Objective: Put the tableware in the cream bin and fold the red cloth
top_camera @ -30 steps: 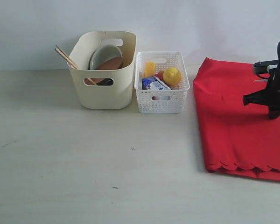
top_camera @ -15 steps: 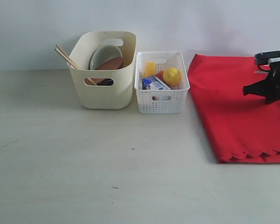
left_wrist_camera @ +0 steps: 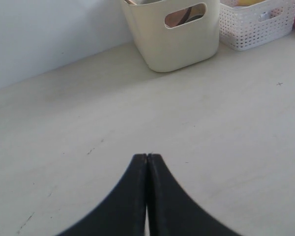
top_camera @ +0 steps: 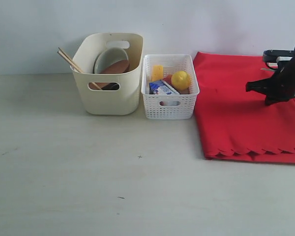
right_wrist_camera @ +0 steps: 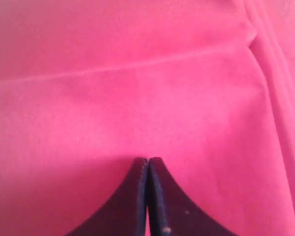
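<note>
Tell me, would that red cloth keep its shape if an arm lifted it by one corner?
Probably not. The red cloth lies flat in layers with soft creases, so it would likely droop and unfold. It looks thin, so probably light. Pushed, it would more likely bunch or slide on the smooth table than move stiffly.

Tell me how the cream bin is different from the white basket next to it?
The cream bin is taller with smooth walls; the white basket is lower and full of little holes. The cream bin holds a bowl, a brown plate and chopsticks poking over its rim; the white basket holds a lemon and a carton. Both have handle cutouts and stand side by side on the table.
</note>
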Motion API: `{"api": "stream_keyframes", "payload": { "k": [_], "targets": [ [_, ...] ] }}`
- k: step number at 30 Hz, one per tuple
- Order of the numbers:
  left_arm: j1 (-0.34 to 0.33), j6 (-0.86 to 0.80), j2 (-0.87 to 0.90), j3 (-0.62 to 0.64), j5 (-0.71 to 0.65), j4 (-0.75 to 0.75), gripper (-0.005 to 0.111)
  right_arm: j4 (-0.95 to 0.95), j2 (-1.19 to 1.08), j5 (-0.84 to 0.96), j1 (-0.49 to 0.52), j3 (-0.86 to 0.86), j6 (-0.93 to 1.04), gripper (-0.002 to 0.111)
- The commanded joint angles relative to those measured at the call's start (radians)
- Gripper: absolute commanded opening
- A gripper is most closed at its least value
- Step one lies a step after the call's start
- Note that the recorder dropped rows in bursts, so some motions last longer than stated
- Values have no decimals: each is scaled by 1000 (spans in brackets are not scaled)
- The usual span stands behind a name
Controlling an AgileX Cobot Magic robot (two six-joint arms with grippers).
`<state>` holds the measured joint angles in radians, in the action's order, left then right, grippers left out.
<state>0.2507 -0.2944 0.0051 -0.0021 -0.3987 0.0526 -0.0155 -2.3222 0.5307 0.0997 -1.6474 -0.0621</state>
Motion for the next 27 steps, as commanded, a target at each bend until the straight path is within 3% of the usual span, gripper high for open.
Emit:
{"api": "stream_keyframes", "payload": {
  "k": [1, 6, 20, 27],
  "targets": [
    [-2, 0, -5, 2, 12, 3, 0, 16, 33, 94, -47, 17, 34, 0],
    [-2, 0, -5, 2, 12, 3, 0, 16, 24, 72, -110, 17, 41, 0],
    [-2, 0, -5, 2, 12, 3, 0, 8, -47, -10, -89, 11, 10, 0],
    [-2, 0, -5, 2, 12, 3, 0, 6, 67, 62, -89, 13, 15, 0]
  ]
}}
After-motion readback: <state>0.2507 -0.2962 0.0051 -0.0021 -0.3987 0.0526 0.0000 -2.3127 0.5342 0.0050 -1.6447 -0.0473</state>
